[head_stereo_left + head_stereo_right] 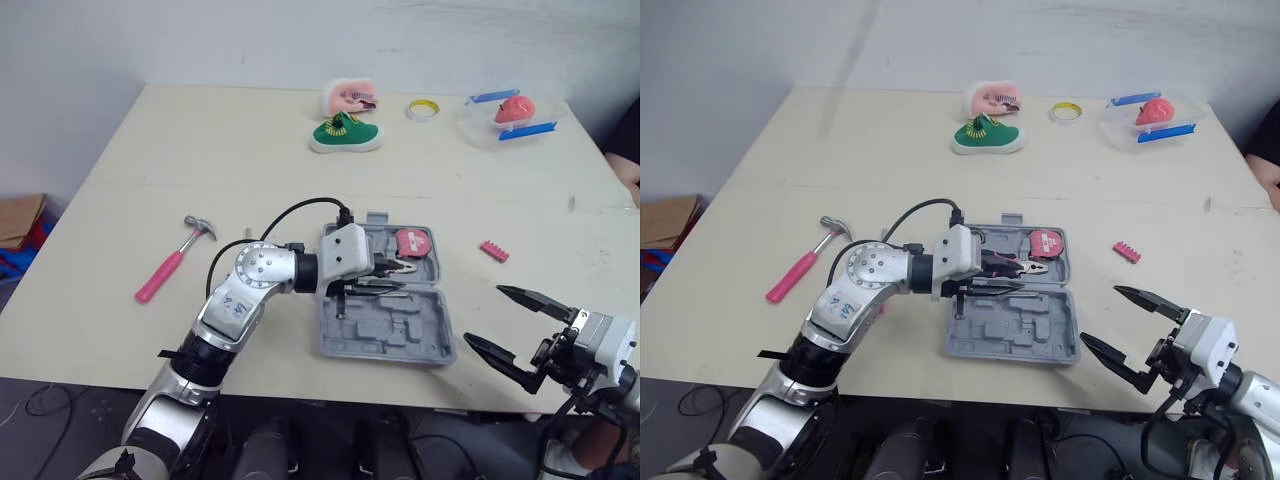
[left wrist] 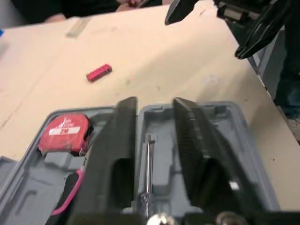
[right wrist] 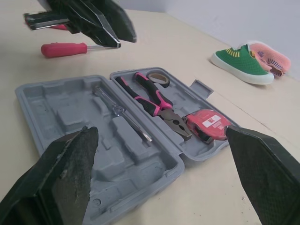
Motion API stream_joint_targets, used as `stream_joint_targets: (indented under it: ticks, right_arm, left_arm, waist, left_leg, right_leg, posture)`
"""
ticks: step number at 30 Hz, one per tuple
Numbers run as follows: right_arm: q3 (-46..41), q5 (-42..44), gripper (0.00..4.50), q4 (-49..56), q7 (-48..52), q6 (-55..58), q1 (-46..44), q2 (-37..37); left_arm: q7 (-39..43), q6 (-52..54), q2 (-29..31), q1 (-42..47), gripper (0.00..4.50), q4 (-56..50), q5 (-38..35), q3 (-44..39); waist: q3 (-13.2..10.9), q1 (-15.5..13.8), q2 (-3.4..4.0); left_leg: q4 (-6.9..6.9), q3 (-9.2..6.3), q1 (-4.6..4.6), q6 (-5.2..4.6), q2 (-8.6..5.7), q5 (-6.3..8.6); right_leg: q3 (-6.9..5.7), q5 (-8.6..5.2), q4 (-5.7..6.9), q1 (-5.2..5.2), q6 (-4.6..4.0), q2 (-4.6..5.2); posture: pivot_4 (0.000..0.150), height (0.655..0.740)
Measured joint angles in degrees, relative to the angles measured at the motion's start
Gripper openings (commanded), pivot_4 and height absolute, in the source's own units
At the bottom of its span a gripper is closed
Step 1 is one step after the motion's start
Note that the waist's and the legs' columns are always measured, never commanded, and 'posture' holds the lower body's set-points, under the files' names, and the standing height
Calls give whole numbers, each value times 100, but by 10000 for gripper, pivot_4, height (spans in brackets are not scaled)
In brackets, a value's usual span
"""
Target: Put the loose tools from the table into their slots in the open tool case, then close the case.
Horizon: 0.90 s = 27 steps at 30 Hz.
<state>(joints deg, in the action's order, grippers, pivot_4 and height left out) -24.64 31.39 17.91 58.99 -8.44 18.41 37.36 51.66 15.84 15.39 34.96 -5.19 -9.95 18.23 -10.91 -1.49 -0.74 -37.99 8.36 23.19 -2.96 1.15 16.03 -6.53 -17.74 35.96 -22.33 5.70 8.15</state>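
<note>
Cream wooden table (image 1: pixel 200 150) against a white wall carries the open grey plastic tool case (image 1: pixel 390 338), which sits close to the near edge. That placement is the first hazard: the case looks light, and any sideways nudge could slide it toward the drop. The left gripper (image 2: pixel 154 104) hovers over the case with its black fingers nearly closed and grasping nothing, directly above a slim silver metal tool (image 2: pixel 149 159) lying in its moulded groove. A careless descent there could knock that tool, or the pink-handled pliers (image 3: pixel 150 96) beside it, out of their recesses. The red tape measure (image 1: pixel 413 243) sits at the far right of the case. Three loose items wait outside it: the pink-handled hammer (image 1: pixel 170 268) well to the left, a pink-handled screwdriver, and a small pink ridged plastic strip (image 1: pixel 494 251) just to the right. The right gripper (image 1: pixel 485 315) hangs at the near right edge, fingers wide apart and empty. Closing early, or over a half-seated tool, would likely jam the case or leave a tool out, and a long hammer gripped off-balance may swing and miss its slot.
</note>
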Motion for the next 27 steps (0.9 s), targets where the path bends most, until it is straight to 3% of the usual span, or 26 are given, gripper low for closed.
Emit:
stream_joint_targets:
  ticks: [11, 27]
  right_arm:
    - [166, -82, 45000, 123, -228, 28, 52, -1]
    - [169, -118, 45000, 203, -304, 25, 172, -2]
  left_arm:
    - [-454, -781, -69, -377, 484, 989, 639, 209]
    - [-464, -535, -116, -199, 484, 1442, 997, 368]
  waist:
    - [0, 3, 0]
    - [1, 4, 1]
  left_leg:
    - [2, 1, 1, -6, -2, 8]
    - [2, 1, -1, -10, -3, 14]
  right_leg:
    - [-1, 1, -1, -2, 2, 4]
    - [-2, 2, -1, -1, 3, 8]
  posture:
    - [1500, 7400]
    - [1500, 7400]
